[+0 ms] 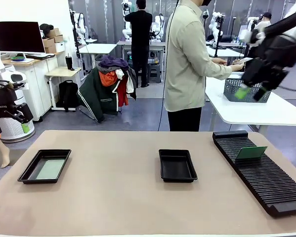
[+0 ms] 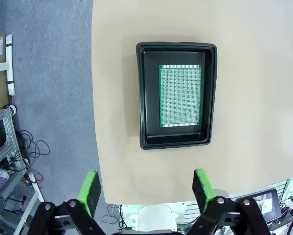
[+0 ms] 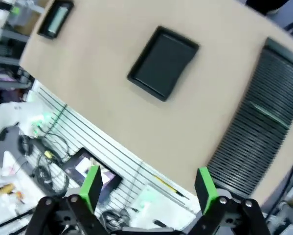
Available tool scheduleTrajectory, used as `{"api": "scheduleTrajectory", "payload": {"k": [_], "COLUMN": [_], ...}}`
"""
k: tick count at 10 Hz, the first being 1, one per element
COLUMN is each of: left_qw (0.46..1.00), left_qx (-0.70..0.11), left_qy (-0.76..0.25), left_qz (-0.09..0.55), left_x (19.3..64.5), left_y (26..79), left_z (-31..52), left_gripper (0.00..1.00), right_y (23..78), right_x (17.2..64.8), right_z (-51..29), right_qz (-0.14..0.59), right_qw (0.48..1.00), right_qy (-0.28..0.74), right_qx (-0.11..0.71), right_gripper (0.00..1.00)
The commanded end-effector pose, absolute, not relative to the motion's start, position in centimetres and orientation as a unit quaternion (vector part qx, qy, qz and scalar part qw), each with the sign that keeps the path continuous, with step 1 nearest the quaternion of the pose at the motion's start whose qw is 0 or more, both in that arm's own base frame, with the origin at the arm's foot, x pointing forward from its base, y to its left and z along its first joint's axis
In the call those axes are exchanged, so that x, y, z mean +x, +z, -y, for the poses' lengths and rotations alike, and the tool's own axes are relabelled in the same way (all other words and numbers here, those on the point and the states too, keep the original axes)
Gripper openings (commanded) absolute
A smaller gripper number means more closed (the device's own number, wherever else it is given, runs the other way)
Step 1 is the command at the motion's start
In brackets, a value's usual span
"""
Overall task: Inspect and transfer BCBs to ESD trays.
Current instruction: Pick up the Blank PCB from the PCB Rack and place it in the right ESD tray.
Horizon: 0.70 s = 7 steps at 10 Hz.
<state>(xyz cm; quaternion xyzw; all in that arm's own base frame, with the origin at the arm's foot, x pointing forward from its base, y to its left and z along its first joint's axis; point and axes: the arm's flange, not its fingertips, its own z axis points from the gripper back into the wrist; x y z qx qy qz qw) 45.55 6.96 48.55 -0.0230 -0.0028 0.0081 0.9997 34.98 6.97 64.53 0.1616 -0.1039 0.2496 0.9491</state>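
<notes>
One BCB [image 2: 180, 95] lies flat in the left ESD tray [image 2: 176, 46]. The left wrist view picks out its dotted grid, which in the front view is just a pale patch. The front view also catches a second BCB [image 1: 251, 152] standing tilted in the black slotted rack [image 1: 266, 182] on the right; the right wrist view blurs that one to a thin line. The middle ESD tray [image 1: 177, 165] is empty.

The left jaws and right jaws are both spread wide with nothing in them, up off the tan counter [image 1: 118, 202], left by the left edge and right high at the far right. A person [image 1: 187, 64] stands at the far side, turned toward a white table [image 1: 246, 111]. Lots of bare counter between the trays.
</notes>
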Motion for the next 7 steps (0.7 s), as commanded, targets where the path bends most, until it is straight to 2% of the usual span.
{"api": "scheduleTrajectory", "payload": {"k": [1,3,7], "left_qw": [1.0,1.0,1.0], "left_qx": [-0.026,-0.026,-0.026], "left_qy": [0.008,0.008,0.008], "left_qz": [0.008,0.008,0.008], "left_x": [45.6,45.6,45.6], "left_y": [48.3,48.3,48.3], "left_z": [-6.9,-6.9,-6.9], "left_gripper": [1.0,1.0,1.0], "right_y": [66.0,68.2,70.5], "right_x": [35.3,34.5,34.0], "right_z": [-2.7,2.2,6.5], "right_qz": [0.118,0.117,0.084], "right_qw": [0.928,0.89,0.799], "right_qy": [0.322,0.427,0.594], "right_qx": [0.142,0.11,0.049], "right_gripper": [1.0,1.0,1.0]}}
